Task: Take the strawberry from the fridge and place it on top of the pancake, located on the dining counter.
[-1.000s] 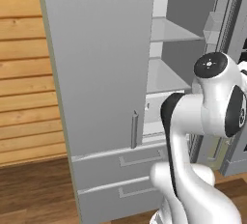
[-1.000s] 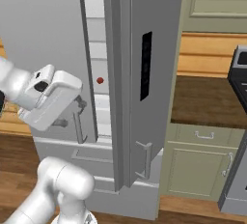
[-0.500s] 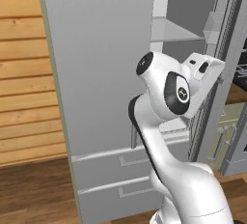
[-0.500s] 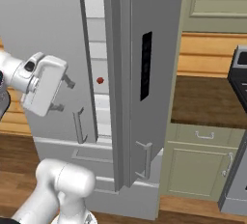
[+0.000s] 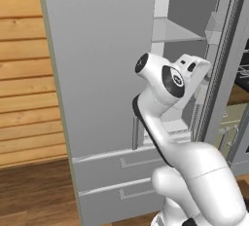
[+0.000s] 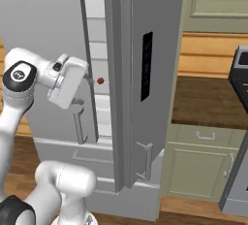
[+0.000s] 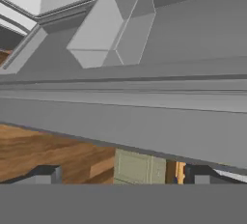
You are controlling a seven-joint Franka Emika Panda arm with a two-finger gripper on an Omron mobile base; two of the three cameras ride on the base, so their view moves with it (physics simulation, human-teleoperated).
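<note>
The strawberry [image 6: 100, 80] sits inside the fridge [image 6: 145, 20], seen through the gap between its doors, on a white shelf. The gripper [image 6: 87, 77] is just beside it at about the same height, apart from it, holding nothing. In the hand view the fingertips [image 7: 44, 174] stand wide apart

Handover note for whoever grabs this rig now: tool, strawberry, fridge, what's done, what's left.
Tool: open, empty, raised at the gap of the fridge, just short of the interior.
Strawberry: on a shelf inside, seen through the gap in the right base view, untouched.
Done: fridge door partly open, arm brought up to the opening.
Left: reach in, grasp the strawberry, carry it to the pancake on the dining counter.
</note>
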